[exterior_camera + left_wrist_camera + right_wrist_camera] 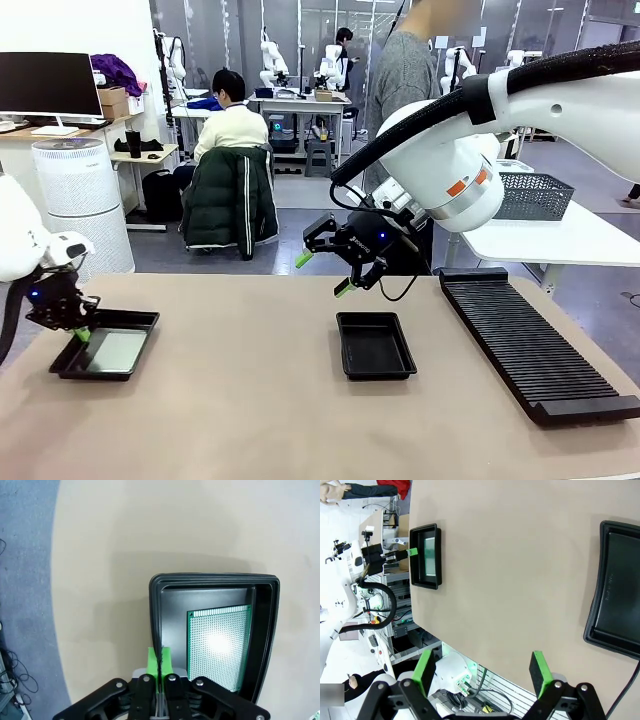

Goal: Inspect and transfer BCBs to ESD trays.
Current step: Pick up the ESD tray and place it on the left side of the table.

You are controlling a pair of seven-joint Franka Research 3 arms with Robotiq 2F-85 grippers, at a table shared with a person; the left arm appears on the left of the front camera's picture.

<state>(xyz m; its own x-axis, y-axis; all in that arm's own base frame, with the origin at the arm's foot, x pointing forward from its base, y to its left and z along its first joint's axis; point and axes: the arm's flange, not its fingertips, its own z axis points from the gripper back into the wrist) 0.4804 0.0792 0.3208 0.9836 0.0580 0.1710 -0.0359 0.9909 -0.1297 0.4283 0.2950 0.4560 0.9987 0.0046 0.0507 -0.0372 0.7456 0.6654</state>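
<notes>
BCB [218, 647] lies in tray [215, 579], left hand [160, 654] clenched at its rim, right hand [482, 660] released.

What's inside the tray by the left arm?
One green BCB lying flat on the floor of the tray, toward one long wall. The floor beneath the board is covered; its near edge is partly hidden by the left claw.

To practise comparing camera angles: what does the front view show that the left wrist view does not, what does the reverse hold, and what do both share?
Front view, not the left wrist view: the open right hand above the table, the empty middle tray and the slotted rack. Left wrist view, not the front view: the fine grid of holes on the BCB. Both: the shut left hand at the rim of the left tray, with that board lying in it.
</notes>
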